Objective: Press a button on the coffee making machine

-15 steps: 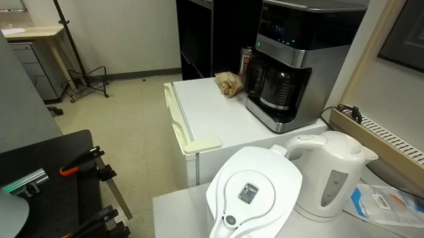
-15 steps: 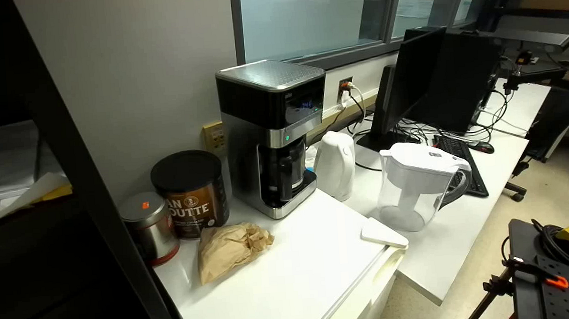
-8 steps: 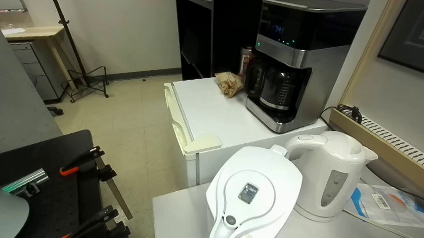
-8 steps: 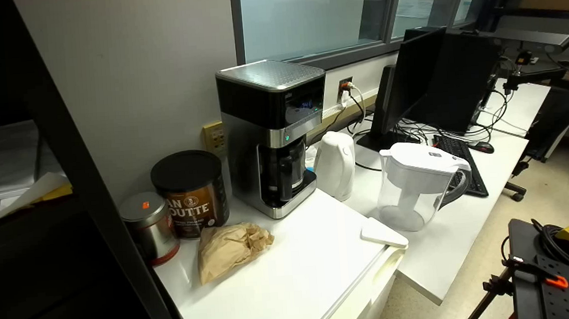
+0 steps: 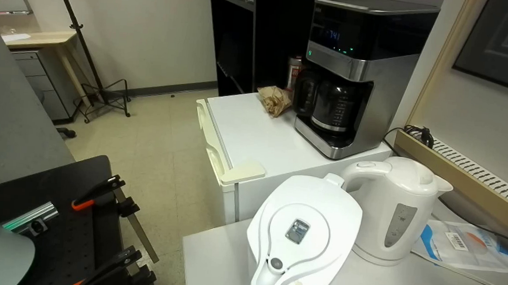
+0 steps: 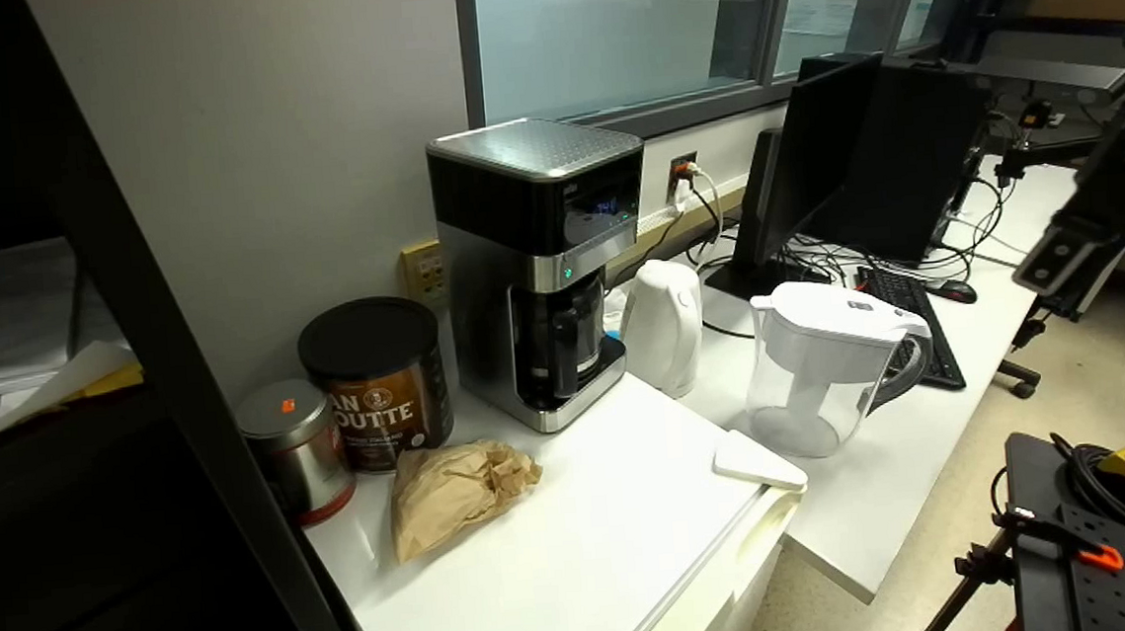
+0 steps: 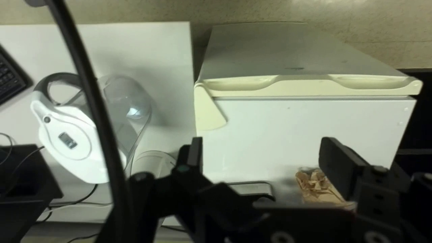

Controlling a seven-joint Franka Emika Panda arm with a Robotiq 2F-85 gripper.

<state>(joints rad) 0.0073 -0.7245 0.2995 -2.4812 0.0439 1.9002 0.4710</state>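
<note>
Gripper (image 7: 261,145) up in the air, fingers spread apart, holding nothing, well apart from the coffee making machine (image 6: 539,268); press looks not yet made.
Machine stands upright on a white fridge-like unit (image 6: 588,541), back toward the wall (image 6: 254,149), lit panel (image 5: 338,33) facing the room, likely so it can be reached; carafe (image 5: 333,103) sits in its bay, probably to catch coffee. Bringing the fingers together before pressing seems sensible. Paper bag (image 6: 461,496) and black-lidded can (image 6: 380,393) share the white top; kettle (image 6: 663,333) and filter jug (image 6: 813,362) stand on the adjoining white desk (image 6: 891,476), monitors (image 6: 820,169) further along near a window (image 6: 602,36). Office-like room.
</note>
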